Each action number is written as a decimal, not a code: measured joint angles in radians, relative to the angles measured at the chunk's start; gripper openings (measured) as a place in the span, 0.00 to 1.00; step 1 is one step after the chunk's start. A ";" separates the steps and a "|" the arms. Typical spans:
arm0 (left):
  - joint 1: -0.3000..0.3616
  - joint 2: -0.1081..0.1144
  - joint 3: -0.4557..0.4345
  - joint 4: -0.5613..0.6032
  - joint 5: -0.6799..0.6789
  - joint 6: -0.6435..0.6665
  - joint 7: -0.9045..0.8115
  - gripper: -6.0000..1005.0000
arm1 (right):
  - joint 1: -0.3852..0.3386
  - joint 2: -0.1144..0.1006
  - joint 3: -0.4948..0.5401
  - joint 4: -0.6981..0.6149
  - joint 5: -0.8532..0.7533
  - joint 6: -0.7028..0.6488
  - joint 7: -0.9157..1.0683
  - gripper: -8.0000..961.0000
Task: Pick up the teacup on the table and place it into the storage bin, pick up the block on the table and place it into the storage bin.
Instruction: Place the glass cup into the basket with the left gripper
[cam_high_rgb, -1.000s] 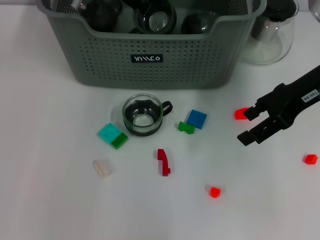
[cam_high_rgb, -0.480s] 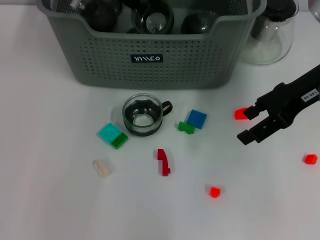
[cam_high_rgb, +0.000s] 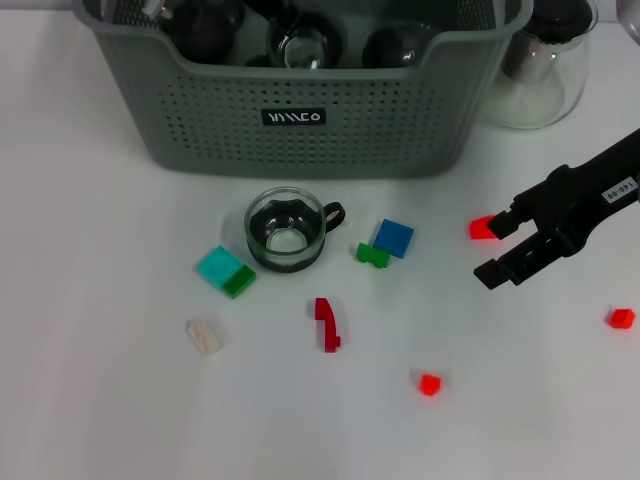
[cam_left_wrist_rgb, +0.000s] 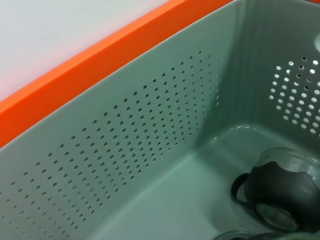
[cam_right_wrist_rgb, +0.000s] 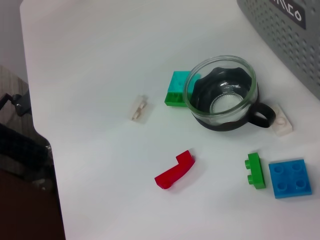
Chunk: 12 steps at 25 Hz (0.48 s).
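Between the earlier frames and now we see almost nothing shift on the table; only the glassware inside the storage bin (cam_high_rgb: 300, 120) sits a little differently at the top of the head view, and the right gripper (cam_high_rgb: 497, 250) holds the same spot.

We find the teacup (cam_high_rgb: 286, 230) upright on the white table (cam_high_rgb: 110, 400), just in front of the bin's labelled wall, its black handle pointing to the right. A teal-and-green block (cam_high_rgb: 226, 271) lies near its left side, a green block (cam_high_rgb: 372, 254) touches a blue block (cam_high_rgb: 394, 238) on its right, and a dark red block (cam_high_rgb: 326, 323) lies nearer to us. A pale block (cam_high_rgb: 205, 336) rests further left.

We see the right gripper with its 2 fingers spread apart and holding nothing, just beside a red block (cam_high_rgb: 483, 228), well apart from the teacup.

Our left wrist view shows the bin's perforated inner wall (cam_left_wrist_rgb: 150, 150) and a dark-sleeved cup (cam_left_wrist_rgb: 277, 192) on its floor; we cannot tell the left gripper's state.
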 joint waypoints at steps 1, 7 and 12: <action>0.000 0.000 0.000 0.000 0.000 0.000 0.000 0.11 | 0.000 0.000 0.000 0.000 0.000 0.000 0.000 0.93; 0.002 -0.002 0.000 0.002 0.000 0.001 0.001 0.22 | 0.000 0.000 -0.001 0.000 -0.001 0.000 0.002 0.93; 0.006 0.002 -0.002 0.030 0.000 0.021 -0.003 0.33 | -0.002 0.000 -0.002 0.000 -0.001 -0.003 0.002 0.93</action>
